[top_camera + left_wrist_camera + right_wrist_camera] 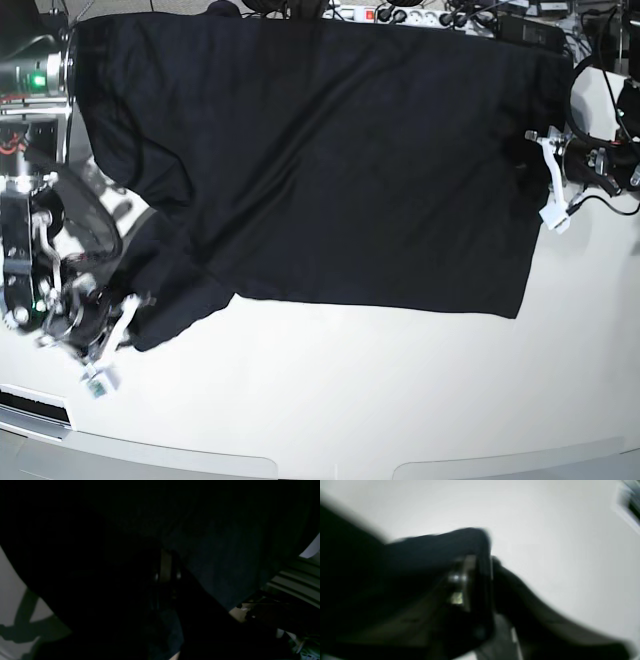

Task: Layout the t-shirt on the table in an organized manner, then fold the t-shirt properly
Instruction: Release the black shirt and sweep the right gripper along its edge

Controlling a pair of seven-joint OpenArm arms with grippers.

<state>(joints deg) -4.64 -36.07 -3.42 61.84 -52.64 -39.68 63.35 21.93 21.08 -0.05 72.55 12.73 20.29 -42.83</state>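
The table point(400, 400) is seen from the base view as a glossy white surface filling most of the frame, with its near edge rounded. Bare top is visible along the whole front and at the right side.

The t-shirt point(330, 160) is spread across the far half of the table as a broad black sheet, reaching from the far edge down to a roughly straight lower edge past mid-table. Diagonal creases are seen across the fabric. At the lower left a sleeve or corner trails toward the front — it ends just beside the right gripper. In the left wrist view the t-shirt point(220, 562) fills nearly the whole dark frame; in the right wrist view black cloth point(432, 550) is draped over the gripper's finger, heavily blurred.

The left gripper point(545, 175) is placed at the shirt's right edge, jaws closed on the fabric there; its dark fingers point(551, 190) are touching the cloth edge.

The right gripper point(108, 345) is at the front left, at the tip of the trailing cloth. Its jaws are slightly open, though the views are blurred and dark.
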